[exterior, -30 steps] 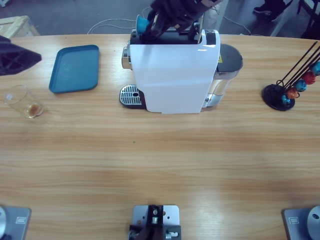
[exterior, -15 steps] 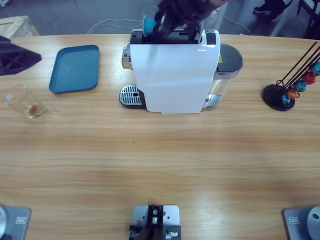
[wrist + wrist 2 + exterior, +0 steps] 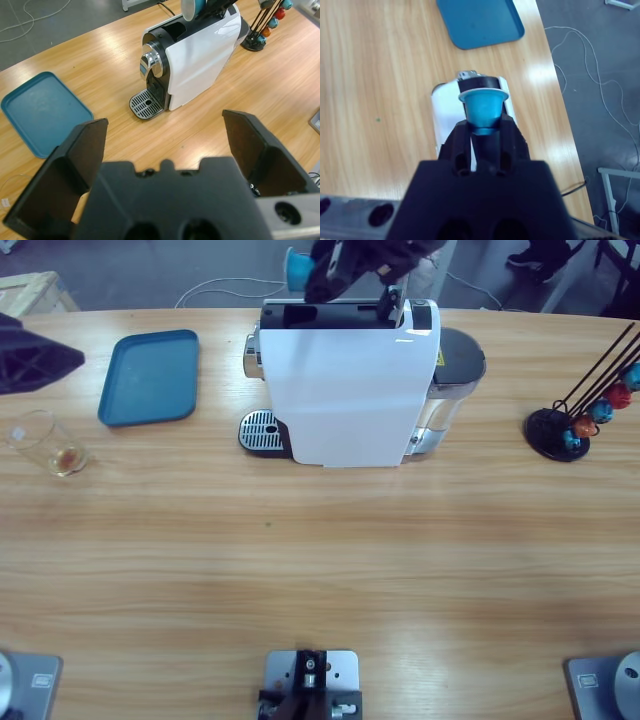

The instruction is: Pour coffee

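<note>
High view: the right gripper point(image 3: 318, 270) comes in from the top edge, above the back of the white, box-shaped coffee machine point(image 3: 348, 382), and its black jaws are clamped on a small blue capsule point(image 3: 297, 267) that sticks out to one side of them, over the grey floor just beyond the table edge. Directly below that gripper lies the dark open slot in the machine's top. In the right wrist view the capsule point(image 3: 483, 109) sits upright between the jaw tips, its wide rim turned away from the gripper, with the machine point(image 3: 470, 110) straight beyond it and the teal rectangular plastic tray point(image 3: 479, 21) farther out.

The left gripper point(image 3: 35, 352) shows only as a black shape at the picture's side edge, over the long wooden table point(image 3: 320, 570). In the left wrist view its two jaws stand wide apart with nothing between them point(image 3: 165, 150); ahead of them are the tray point(image 3: 42, 112) and the machine's round metal drip grille point(image 3: 146, 103).

The small clear glass tumbler point(image 3: 45, 443) stands on the table just beside the left gripper, on its near side, apart from it. The coffee point(image 3: 66, 457) is a thin amber layer in the bottom of this glass. Well apart from both grippers, at the table's far end, a black wire capsule rack point(image 3: 580, 410) holds blue, red and orange capsules.
</note>
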Action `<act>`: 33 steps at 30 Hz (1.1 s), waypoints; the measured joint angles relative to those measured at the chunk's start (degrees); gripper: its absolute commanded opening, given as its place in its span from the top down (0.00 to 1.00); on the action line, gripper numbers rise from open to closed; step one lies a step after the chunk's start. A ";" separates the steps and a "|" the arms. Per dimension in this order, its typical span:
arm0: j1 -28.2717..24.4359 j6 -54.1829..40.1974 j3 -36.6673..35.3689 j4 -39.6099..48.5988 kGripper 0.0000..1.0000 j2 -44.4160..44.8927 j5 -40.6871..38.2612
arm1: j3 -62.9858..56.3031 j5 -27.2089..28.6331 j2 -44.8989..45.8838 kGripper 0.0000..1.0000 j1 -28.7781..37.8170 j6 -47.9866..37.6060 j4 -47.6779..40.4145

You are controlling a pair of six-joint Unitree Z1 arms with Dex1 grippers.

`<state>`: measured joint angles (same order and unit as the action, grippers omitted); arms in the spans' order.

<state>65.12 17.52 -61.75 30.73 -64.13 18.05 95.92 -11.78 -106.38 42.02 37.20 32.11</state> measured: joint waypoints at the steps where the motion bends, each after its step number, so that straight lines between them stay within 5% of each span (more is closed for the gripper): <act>1: 0.00 0.00 0.01 0.00 0.02 0.00 0.00 | 0.00 -0.11 -0.05 1.00 0.16 0.00 0.00; 33: 0.00 0.00 1.29 0.00 0.01 0.00 0.00 | 1.71 0.40 -4.56 1.00 0.02 -0.47 0.00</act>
<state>65.12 17.52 -60.47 30.73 -64.13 18.05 97.63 -11.38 -110.94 42.05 36.73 32.11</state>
